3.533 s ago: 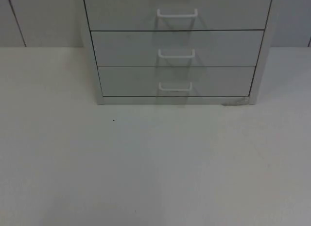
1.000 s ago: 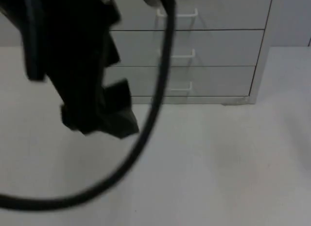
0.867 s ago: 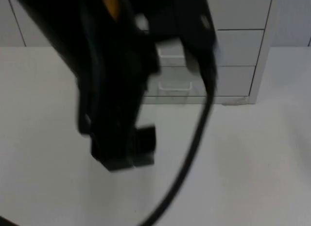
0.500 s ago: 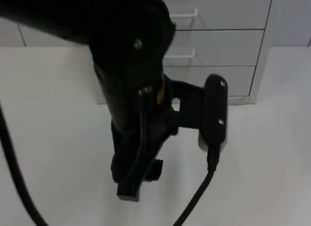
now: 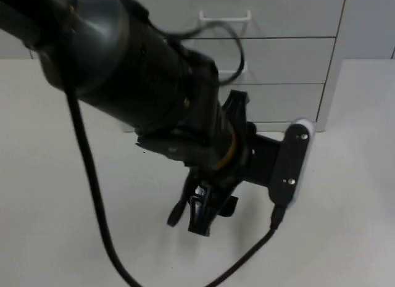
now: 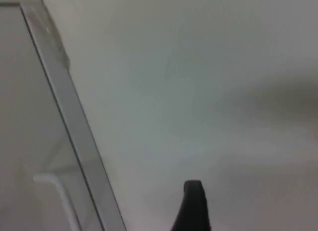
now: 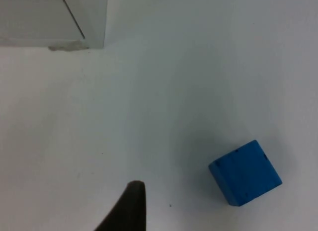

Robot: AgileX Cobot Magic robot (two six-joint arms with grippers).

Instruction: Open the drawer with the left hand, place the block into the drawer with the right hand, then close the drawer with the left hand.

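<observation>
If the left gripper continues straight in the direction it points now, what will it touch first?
Probably the bare white table: the left gripper points down at it in front of the drawer cabinet, though depth is unclear.

The white table (image 5: 55,194) carries a grey drawer cabinet (image 5: 290,58) standing at its far edge against the partition wall, all drawer fronts flush, and a blue block (image 7: 245,173) lying on the bare top nearer the right edge, well apart from the cabinet's front corner.
</observation>
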